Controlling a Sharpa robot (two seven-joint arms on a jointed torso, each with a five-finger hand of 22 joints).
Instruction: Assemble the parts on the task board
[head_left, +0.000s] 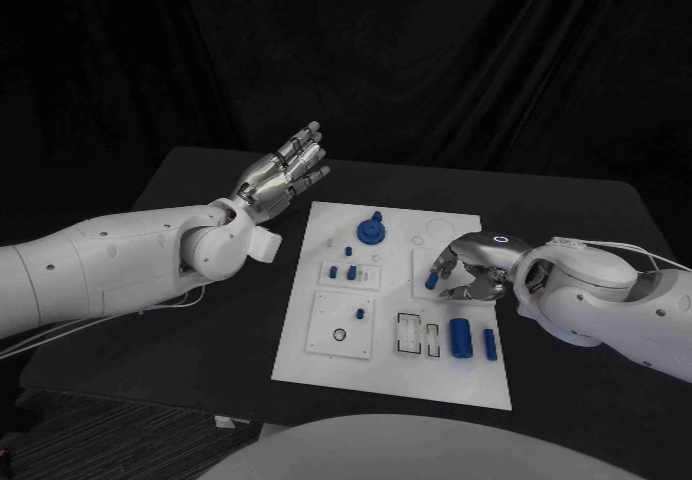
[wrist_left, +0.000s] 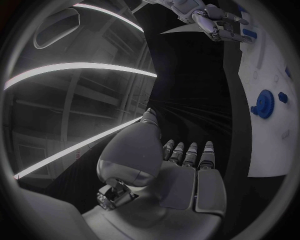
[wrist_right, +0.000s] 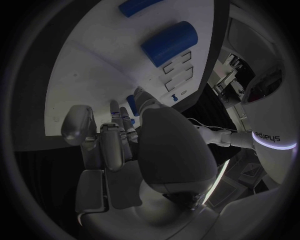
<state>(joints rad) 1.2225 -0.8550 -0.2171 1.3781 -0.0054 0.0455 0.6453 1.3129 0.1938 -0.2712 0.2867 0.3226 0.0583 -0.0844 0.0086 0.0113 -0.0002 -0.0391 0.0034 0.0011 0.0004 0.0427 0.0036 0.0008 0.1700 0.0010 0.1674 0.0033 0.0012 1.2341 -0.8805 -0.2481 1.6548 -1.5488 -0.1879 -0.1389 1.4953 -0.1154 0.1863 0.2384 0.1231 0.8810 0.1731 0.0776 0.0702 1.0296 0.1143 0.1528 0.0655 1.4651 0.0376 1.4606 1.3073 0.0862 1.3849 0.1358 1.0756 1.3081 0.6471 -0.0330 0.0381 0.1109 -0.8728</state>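
The white task board (head_left: 325, 300) lies in the middle of the table. My right hand (head_left: 464, 270) hovers low over its right side and pinches a small blue part (head_left: 433, 282) between thumb and fingers; the same part (wrist_right: 130, 104) shows at the fingertips (wrist_right: 115, 111) in the right wrist view. On the board stand a blue gear (head_left: 372, 232) and several short blue pegs (head_left: 343, 272). A thick blue cylinder (head_left: 460, 337) and a thinner blue piece (head_left: 490, 345) lie near its front right. My left hand (head_left: 289, 170) is raised off the board's far left corner, fingers straight and apart, holding nothing.
Rectangular slots (head_left: 420, 335) and a small ring (head_left: 340, 335) mark the board's front half. Bare black table (head_left: 577, 210) surrounds the board on every side. From the left wrist, the gear (wrist_left: 264, 104) and my right hand (wrist_left: 225, 25) show beyond the open palm (wrist_left: 187, 175).
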